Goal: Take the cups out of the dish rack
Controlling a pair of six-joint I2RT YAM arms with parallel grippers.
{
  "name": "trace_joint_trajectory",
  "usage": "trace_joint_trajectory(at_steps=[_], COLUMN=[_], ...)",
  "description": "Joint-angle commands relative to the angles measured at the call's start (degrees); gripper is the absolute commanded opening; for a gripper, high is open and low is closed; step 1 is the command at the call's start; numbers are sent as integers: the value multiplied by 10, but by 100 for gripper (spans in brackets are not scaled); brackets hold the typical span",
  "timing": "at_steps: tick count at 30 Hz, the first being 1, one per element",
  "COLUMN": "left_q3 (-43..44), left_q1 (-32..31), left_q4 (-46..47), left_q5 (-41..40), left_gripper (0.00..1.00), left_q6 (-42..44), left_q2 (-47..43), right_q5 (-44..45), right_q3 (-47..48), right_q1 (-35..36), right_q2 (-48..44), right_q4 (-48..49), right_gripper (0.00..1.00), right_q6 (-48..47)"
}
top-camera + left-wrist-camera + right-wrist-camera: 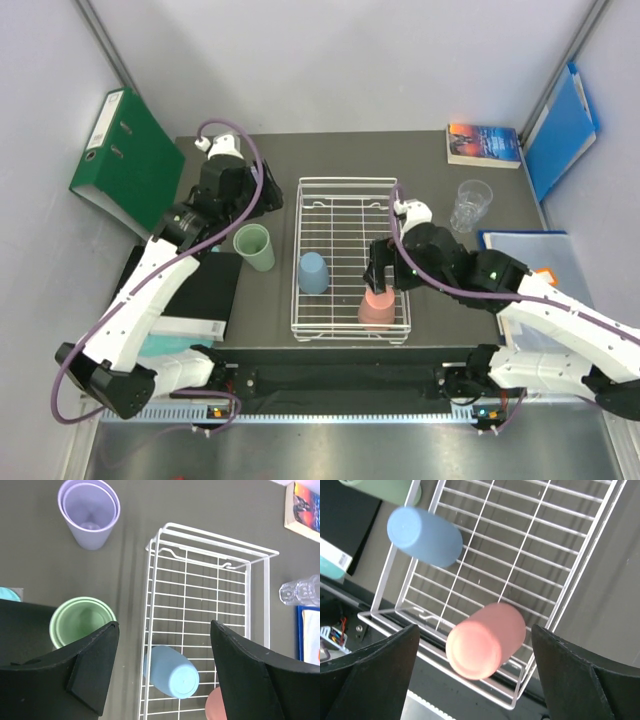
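The white wire dish rack [350, 200] sits mid-table. A light blue cup [313, 272] stands upside down inside it at the left, and a salmon pink cup [377, 310] stands upside down in its near right corner. My right gripper [380, 272] hovers open above the pink cup [485, 640], with a finger on each side and nothing touching. My left gripper [262, 200] is open and empty, above the table left of the rack [200, 595]. A mint green cup [80, 620] and a lilac cup [90, 512] stand upright on the table. Clear glasses [471, 205] stand right of the rack.
A green binder [125, 160] leans at the back left. A book [484, 143] and a blue folder [560, 130] lie at the back right. A black box [200, 290] sits near left and a clear sleeve [525, 245] at the right.
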Motion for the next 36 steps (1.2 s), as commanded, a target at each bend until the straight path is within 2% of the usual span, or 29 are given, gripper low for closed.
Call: trace_joint_trajectory(at_steps=[1,6,12,14,15,16,17,18,20,27,29,31,32,33,34,35,36], left_q3=[-12,-22,-34,-37,-37,-37,-37,-37,-39,-37,-41,-52,-58,-73,-80,-87,-104], left_q1=[-7,-10,-10,-10,-10,-10,-10,-10,-10,-12,-11,-11,-11,-11,-11,-11,-11], left_q4=[46,46,45,44,44,45,44,45,46,56,73,118,139,165,212,244,276], left_q5=[15,21,17,18,20,21,21,22,23,29,36,87,111,169,193,216,274], left_gripper=[78,78,78,78,78,78,77,77,76,74,74,77,77,77,78,78,78], left_q6=[-8,-7,-5,-6,-6,-6,-6,-6,-6,-11,-15,-15,-24,-33,-49,-91,-117], left_q2=[-11,-14,-23,-22,-22,-21,-21,-21,-21,-18,-19,-26,-30,-36,-36,-37,-36], right_q5=[50,55,65,79,82,87,97,103,121,186,223,205,121,56,-12,-131,-184], right_q3=[-11,-27,-70,-67,-64,-54,-49,-44,-29,87,117,89,68,41,-12,-36,-55], right_q1=[57,96,102,102,102,102,102,105,105,105,100,46,8,-89,-139,-185,-260], right_q2=[7,34,64,83,90,99,101,99,84,31,16,-27,-47,-83,-100,-110,-114], right_q4=[-42,-35,-13,-19,-26,-33,-35,-35,-38,-49,-23,27,93,142,182,221,294], right_gripper=[92,92,92,86,78,47,32,11,0,0,0,0,0,0,0,0,0], right_q6=[47,75,93,99,100,104,104,104,102,57,41,20,14,10,25,42,63])
